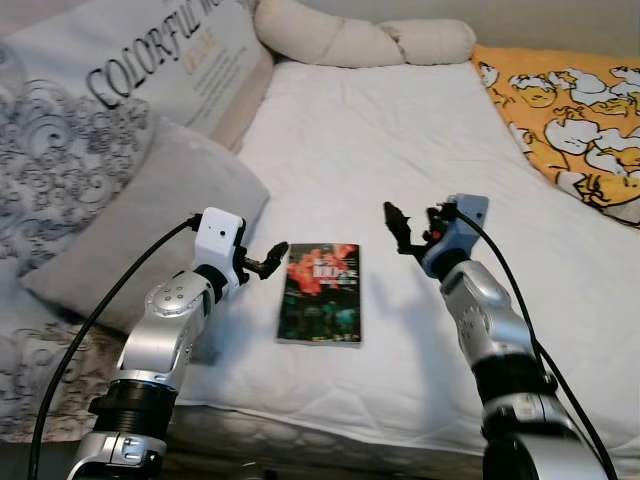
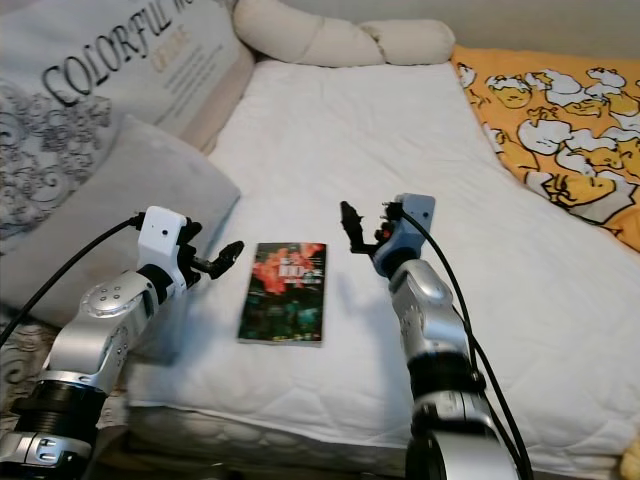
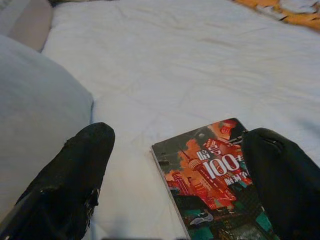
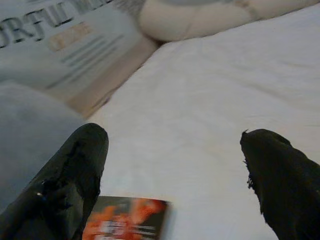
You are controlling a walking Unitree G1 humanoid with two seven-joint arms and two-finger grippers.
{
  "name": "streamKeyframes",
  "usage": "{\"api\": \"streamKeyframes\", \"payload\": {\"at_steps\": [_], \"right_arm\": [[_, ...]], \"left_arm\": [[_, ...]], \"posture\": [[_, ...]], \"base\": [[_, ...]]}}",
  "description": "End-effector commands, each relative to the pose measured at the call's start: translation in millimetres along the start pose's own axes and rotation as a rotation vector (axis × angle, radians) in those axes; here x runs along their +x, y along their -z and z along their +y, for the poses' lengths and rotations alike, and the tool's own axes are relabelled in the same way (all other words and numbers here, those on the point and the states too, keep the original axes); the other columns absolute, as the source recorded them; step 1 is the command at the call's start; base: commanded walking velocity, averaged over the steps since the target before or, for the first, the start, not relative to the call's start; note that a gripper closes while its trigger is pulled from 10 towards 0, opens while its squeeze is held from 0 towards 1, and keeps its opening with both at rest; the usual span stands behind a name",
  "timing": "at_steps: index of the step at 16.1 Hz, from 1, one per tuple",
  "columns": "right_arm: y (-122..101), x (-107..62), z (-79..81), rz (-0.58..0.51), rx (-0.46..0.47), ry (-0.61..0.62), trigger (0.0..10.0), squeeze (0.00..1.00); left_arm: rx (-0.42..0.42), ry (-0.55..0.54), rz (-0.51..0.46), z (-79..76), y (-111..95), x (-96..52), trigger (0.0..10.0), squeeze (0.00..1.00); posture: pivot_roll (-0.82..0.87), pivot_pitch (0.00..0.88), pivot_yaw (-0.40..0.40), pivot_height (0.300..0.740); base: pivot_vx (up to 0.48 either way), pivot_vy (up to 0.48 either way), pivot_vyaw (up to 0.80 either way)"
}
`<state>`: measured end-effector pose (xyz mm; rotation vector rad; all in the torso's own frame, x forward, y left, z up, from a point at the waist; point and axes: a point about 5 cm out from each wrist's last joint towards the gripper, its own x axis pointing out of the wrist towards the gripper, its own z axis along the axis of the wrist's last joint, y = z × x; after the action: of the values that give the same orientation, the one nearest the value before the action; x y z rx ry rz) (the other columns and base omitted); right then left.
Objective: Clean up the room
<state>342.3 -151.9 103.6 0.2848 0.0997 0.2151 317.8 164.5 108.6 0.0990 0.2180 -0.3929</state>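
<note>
**A book on the bed, with two grippers close by**

A book [image 1: 321, 294] lies flat on the white bed [image 1: 400, 150]. Its cover is red and orange at the top and dark green at the bottom. It sits near the front edge of the bed, between the two robot arms.

The left gripper [image 1: 272, 258] is at 9 o'clock from the book, just beside its top corner. Its black fingers [image 3: 75, 175] are spread wide apart and hold nothing. In the left wrist view one finger is over the white sheet and the other is over the book's cover.

The right gripper [image 1: 400, 228] is at about 2 o'clock from the book and hangs above the sheet. Its fingers are spread wide too, with nothing in them.

A grey pillow [image 1: 150, 220] lies at 9 o'clock from the book. A big cushion with black letters [image 1: 150, 60] is at 11 o'clock. A long cream pillow [image 1: 360, 40] is at 12 o'clock, far back. A yellow blanket with cartoon pictures [image 1: 570, 120] is at 2 o'clock.
</note>
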Motion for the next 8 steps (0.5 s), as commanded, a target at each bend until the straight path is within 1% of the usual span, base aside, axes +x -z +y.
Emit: {"api": "streamKeyframes", "payload": {"at_steps": [1,4,6,8], "right_arm": [[4,-4.3,-0.6,-0.007,-0.029,0.023,10.0,1.0],[12,-7.1,11.6,0.004,-0.046,-0.009,10.0,1.0],[13,-7.8,14.3,-0.002,-0.042,-0.009,10.0,1.0],[13,-9.1,12.7,0.005,-0.087,-0.019,10.0,1.0]], "left_arm": [[0.023,-0.037,0.001,3.7,0,1.5,10.0,0.0],[0.01,-0.067,-0.002,8.0,2,1.0,10.0,0.0],[0.018,-0.083,0.002,9.6,4,1.0,10.0,0.0],[0.026,-0.098,-0.002,11.8,4,1.0,10.0,0.0]], "posture": [[-0.04,0.0,0.03,0.74],[-0.03,0.0,0.026,0.74],[-0.03,0.0,0.026,0.74],[-0.03,0.0,0.026,0.74]], "base": [[0.0,-0.337,0.0],[0.0,-0.358,0.0],[0.0,-0.371,0.0],[0.0,-0.369,0.0]]}}
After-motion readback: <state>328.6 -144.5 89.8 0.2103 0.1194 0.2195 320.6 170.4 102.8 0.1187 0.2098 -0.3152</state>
